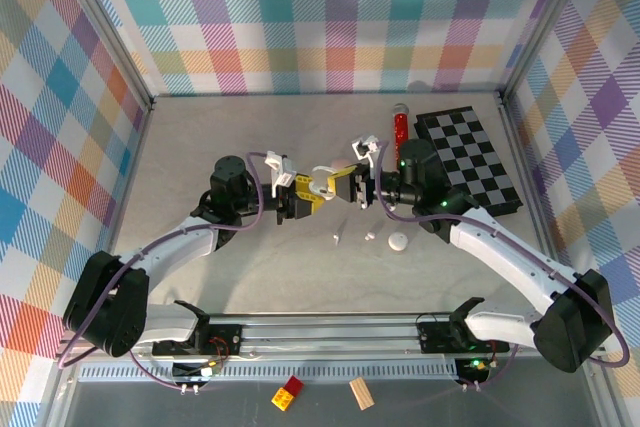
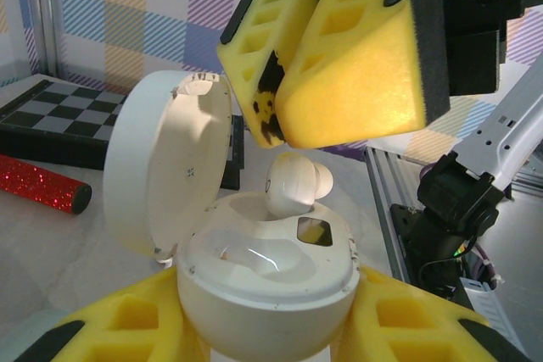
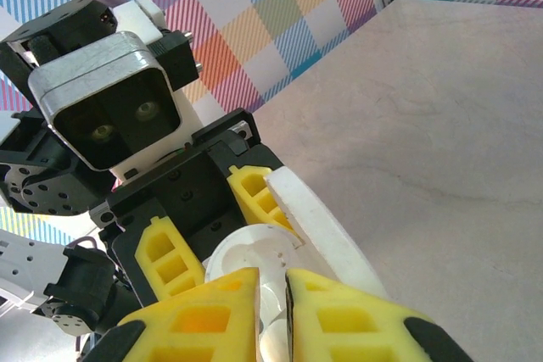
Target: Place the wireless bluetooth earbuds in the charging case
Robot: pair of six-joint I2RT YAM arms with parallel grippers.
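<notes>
Left pincer clamps the open charging case; shut right pincer hovers over earbud.

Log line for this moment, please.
left hand: shut on open charging case | right hand: shut, tips just above earbud | earbud: sitting in case socket, sticking up

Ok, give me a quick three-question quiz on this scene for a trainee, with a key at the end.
1. True or false: the lid of the charging case is closed.
2. The right gripper above the white earbud: open or shut?
3. Which holds the case? A: left gripper. B: right gripper. C: neither.
Key: 1 false; 2 shut; 3 A.
</notes>
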